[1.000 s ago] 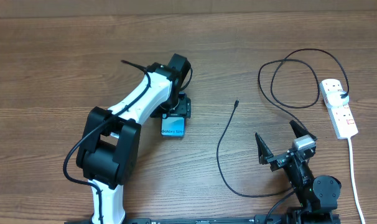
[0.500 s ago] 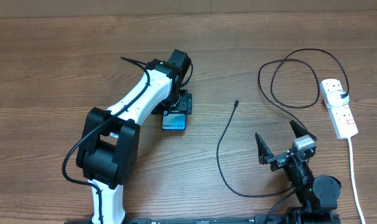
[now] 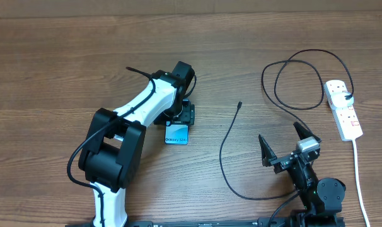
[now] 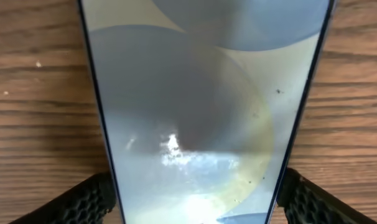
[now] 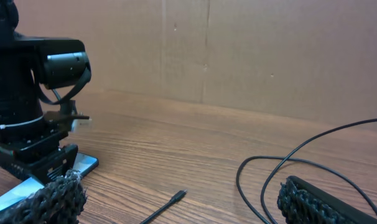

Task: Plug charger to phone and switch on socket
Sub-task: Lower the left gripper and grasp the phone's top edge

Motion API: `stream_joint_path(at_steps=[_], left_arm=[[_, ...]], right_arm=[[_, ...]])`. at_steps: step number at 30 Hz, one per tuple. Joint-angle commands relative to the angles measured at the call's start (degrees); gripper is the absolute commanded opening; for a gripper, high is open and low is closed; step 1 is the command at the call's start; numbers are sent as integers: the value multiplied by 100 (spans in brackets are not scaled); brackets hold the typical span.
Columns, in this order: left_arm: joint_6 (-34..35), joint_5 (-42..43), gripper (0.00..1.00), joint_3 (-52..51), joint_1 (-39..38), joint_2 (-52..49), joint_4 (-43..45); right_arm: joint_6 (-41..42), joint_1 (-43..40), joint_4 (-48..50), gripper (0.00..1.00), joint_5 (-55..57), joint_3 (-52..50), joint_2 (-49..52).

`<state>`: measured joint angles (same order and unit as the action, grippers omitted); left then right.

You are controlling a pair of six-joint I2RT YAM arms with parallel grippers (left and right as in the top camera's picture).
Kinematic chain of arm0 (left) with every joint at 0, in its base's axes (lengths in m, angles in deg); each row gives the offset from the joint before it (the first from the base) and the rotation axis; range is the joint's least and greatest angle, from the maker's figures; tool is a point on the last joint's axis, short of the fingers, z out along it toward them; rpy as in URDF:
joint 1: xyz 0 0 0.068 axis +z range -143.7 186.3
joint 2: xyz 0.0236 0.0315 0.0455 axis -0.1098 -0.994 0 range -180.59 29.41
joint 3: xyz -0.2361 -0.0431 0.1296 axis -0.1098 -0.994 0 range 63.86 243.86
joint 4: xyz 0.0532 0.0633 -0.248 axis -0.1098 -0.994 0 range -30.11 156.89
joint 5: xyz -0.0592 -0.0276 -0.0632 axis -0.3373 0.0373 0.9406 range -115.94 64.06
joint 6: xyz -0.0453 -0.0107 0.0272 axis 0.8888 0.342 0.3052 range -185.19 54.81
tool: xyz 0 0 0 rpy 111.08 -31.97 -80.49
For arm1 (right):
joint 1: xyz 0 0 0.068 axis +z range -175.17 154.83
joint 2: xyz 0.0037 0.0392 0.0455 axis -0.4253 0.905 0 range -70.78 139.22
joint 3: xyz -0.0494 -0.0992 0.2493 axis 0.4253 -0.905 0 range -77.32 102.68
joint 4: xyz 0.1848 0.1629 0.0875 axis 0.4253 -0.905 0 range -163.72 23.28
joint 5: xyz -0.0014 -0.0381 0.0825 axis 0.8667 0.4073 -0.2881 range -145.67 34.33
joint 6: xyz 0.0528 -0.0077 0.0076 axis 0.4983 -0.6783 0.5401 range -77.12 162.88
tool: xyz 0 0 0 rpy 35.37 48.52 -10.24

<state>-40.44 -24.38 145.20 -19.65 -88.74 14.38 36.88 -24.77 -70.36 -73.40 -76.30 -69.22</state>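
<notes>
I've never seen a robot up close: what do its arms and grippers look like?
The left arm has white tapered links between chunky black joints, with a thin black cable looping alongside. The right arm looks all black with a small silver part. The right gripper has two pointed black fingers; the left gripper shows black honeycomb-textured pads.

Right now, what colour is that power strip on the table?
The socket is white, seen best overhead.

- Slid the phone (image 3: pixel 176 133) slightly toward the near edge of the table (image 3: pixel 46 57), after a brief nudge toward the far edge.
- Turned it squarer to the table edges.
- Carried the left fingers (image 4: pixel 83 202) along, clamped on its long sides, slightly toward the near edge.
</notes>
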Motion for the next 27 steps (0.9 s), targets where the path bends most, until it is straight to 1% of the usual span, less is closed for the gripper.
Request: stream_joint_path(at_steps=[1,2,6,10,18,19,21,27], left_arm=[[98,37,95,-223,-33,15,188],[101,37,100,-275,-33,15,289],[118,37,100,-326,-33,13,527],[149,39,91,-328,-61,2,533],[212,44,92,-330,-74,-345,450],[212,70,91,-330,-76,-372,439],[210,101,85,-328,-74,-396,437],[210,153,78,-195,-31,-396,304]], right_arm=[[17,-15,33,100,7,-55,13],[17,-15,33,100,7,-55,13],[17,-15,33,100,7,-55,13],[17,-15,33,100,7,-55,13],[17,-15,35,100,7,-55,13],[17,-15,33,100,7,-55,13],[17,-15,33,100,7,-55,13],[17,-15,35,100,4,-55,13]])
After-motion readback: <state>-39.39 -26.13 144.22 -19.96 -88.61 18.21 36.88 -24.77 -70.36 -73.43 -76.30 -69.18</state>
